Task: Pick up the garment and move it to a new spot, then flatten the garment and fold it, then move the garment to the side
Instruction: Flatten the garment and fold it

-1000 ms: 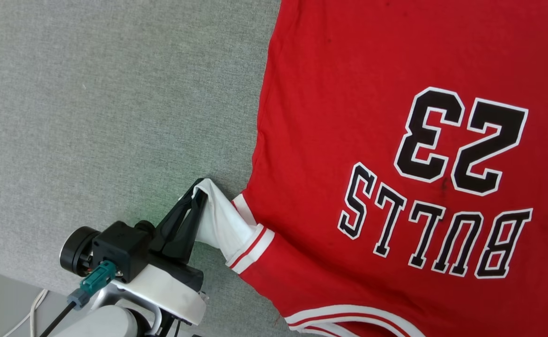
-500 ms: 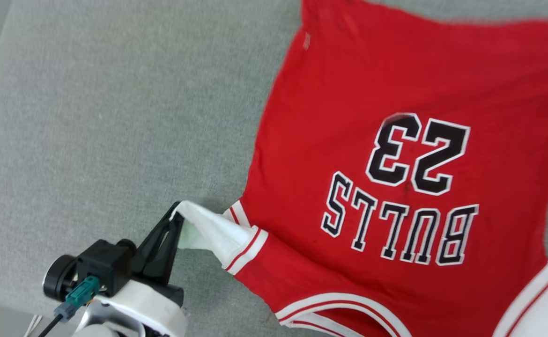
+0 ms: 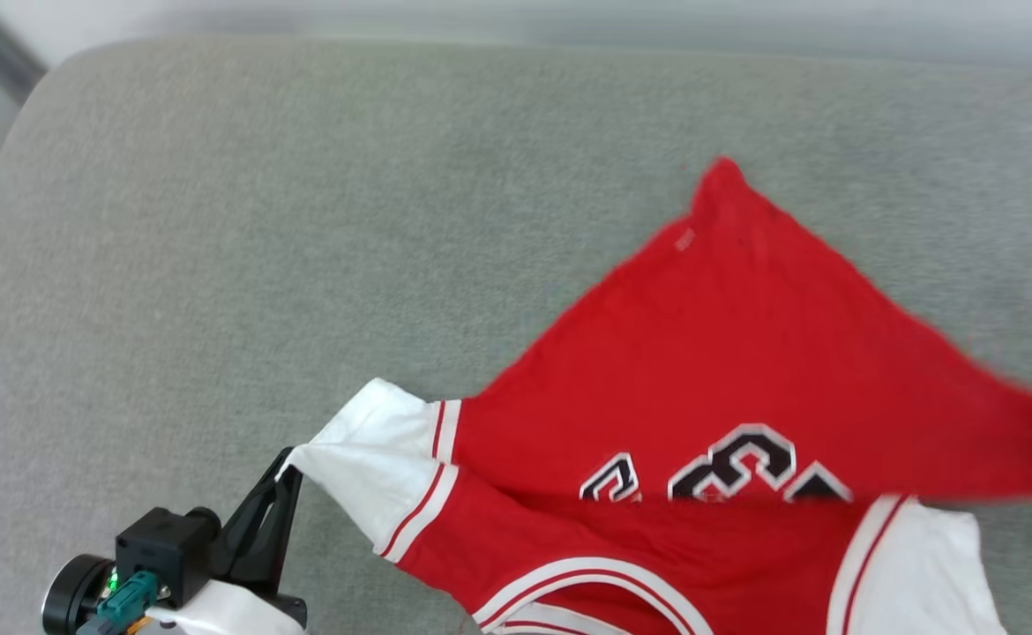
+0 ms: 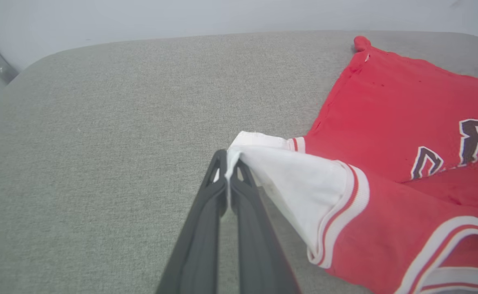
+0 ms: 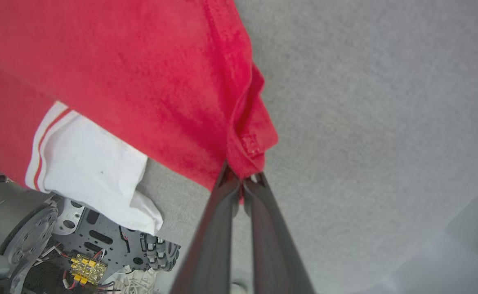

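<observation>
The garment [image 3: 728,353], a red jersey with black white-edged lettering, lies on the grey padded surface [image 3: 304,220], with its far part raised and doubled toward me over the lettering. My left gripper [image 3: 289,459] at the lower left is shut on the white cloth of one short sleeve. In the left wrist view that gripper [image 4: 227,157] pinches the sleeve's tip, and the garment [image 4: 386,114] spreads to the right. My right gripper [image 5: 243,177] is shut on a red hem corner of the garment [image 5: 141,73], held above the surface.
The grey surface has a rounded far-left corner [image 3: 48,79] with pale wall or floor beyond. In the right wrist view the robot's base and wheels [image 5: 100,245] show below the near edge, where the other white sleeve [image 5: 96,175] hangs over.
The head camera has tilted, shifting the whole picture. The right gripper has shut on the hem corner and pulled it up and toward me, covering most of the lettering. The left grip is unchanged.
</observation>
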